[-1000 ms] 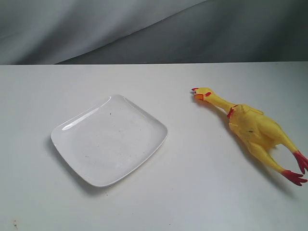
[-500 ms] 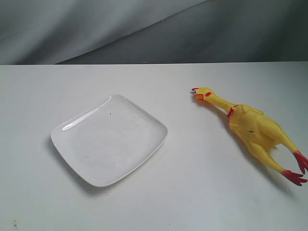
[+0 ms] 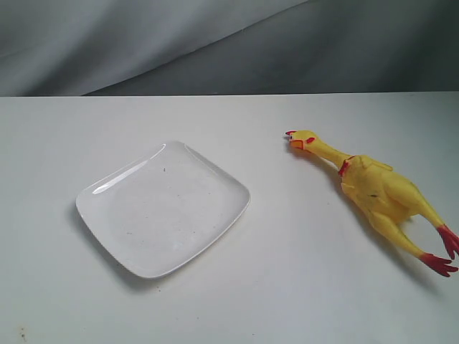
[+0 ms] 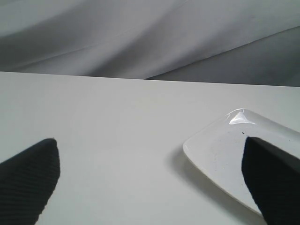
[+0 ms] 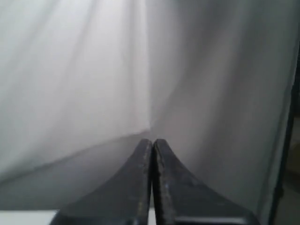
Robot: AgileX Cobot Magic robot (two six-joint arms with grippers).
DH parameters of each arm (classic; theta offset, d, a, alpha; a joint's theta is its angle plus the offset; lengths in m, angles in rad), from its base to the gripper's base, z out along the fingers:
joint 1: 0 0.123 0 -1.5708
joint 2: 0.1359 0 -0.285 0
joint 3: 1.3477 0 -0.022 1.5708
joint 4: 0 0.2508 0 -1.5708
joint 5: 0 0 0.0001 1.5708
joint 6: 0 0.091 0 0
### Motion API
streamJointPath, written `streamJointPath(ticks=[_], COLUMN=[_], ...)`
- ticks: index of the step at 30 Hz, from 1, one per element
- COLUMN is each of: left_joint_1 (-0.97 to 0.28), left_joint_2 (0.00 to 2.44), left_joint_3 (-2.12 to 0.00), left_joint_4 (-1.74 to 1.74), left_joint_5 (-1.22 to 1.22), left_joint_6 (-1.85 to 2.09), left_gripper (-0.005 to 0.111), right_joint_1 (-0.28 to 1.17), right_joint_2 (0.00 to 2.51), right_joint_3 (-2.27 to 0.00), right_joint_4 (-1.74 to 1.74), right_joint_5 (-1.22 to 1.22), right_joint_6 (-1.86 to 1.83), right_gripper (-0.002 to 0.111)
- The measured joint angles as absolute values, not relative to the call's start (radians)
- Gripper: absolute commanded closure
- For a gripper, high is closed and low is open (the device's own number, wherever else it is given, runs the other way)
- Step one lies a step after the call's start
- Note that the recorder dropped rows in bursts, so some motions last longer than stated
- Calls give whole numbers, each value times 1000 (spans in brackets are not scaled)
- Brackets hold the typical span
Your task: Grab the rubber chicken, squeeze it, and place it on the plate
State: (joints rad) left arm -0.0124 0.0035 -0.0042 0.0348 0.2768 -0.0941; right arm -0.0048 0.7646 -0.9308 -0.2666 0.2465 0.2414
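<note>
The yellow rubber chicken (image 3: 376,193) lies on its side at the right of the white table, red-combed head toward the middle, red feet (image 3: 443,252) toward the right edge. The glossy white plate (image 3: 163,208) rests left of centre with nothing on it. Neither gripper shows in the exterior view. In the left wrist view my left gripper (image 4: 152,180) is open, its dark fingers (image 4: 29,176) wide apart above bare table, with a corner of the plate (image 4: 220,150) beside one finger. My right gripper (image 5: 153,143) is shut with nothing in it, pointing at the grey curtain.
A grey fabric backdrop (image 3: 215,43) hangs behind the table's far edge. A few dark specks dot the table (image 3: 301,287) near the front left corner.
</note>
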Motion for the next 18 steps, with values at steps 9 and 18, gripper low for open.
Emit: streamJointPath(ticks=[9,18], left_joint_1=[-12,-12], left_joint_2=[4,4], left_joint_3=[-4,-4], left_joint_4=[35,35], left_joint_5=[277,277], left_joint_6=[-94,-94], left_gripper=[3,3], right_joint_1=[-5,-5], right_joint_2=[1250,1560], right_joint_3=[-1181,-1201], right_joint_4=[-176,-43], right_joint_5=[714,779], right_joint_6=[-44,-230], right_gripper=[108,62])
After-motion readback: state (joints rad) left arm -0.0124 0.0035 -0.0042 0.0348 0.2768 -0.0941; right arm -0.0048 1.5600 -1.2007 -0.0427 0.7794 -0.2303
